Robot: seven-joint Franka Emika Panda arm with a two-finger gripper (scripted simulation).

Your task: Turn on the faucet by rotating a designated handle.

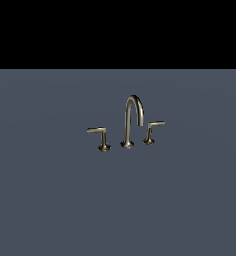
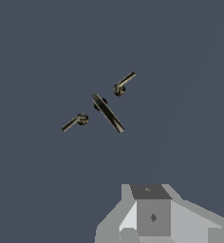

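We count one faucet point(image 1: 127, 127) on a flat grey-blue surface point(image 1: 50, 200): a single arched spout point(image 1: 132, 112) on a round base, flanked by two lever handles, three upright pieces in all. In the exterior view, the handle point(image 1: 151, 131) we take for the task's own stands at the exterior view's right of the spout, looking the smaller of the pair; its thin bar runs roughly level, its long axis pointing away from the spout toward the exterior view's right and rising slightly at the free end. The larger-looking handle point(image 1: 101, 137) stands on the spout's other side, its longer bar pointing toward the exterior view's left. Our wrist camera looks straight down on the set, where the spout point(image 2: 107, 113) reads as a dark slanted bar between two short levers; we cannot tell from this view alone which lever is which. The pale grey body of our gripper point(image 2: 152, 216) shows at the picture's edge, but we cannot tell whether the fingers are apart or together. The faucet lies well apart from the fingers, untouched, ahead of them on the surface.
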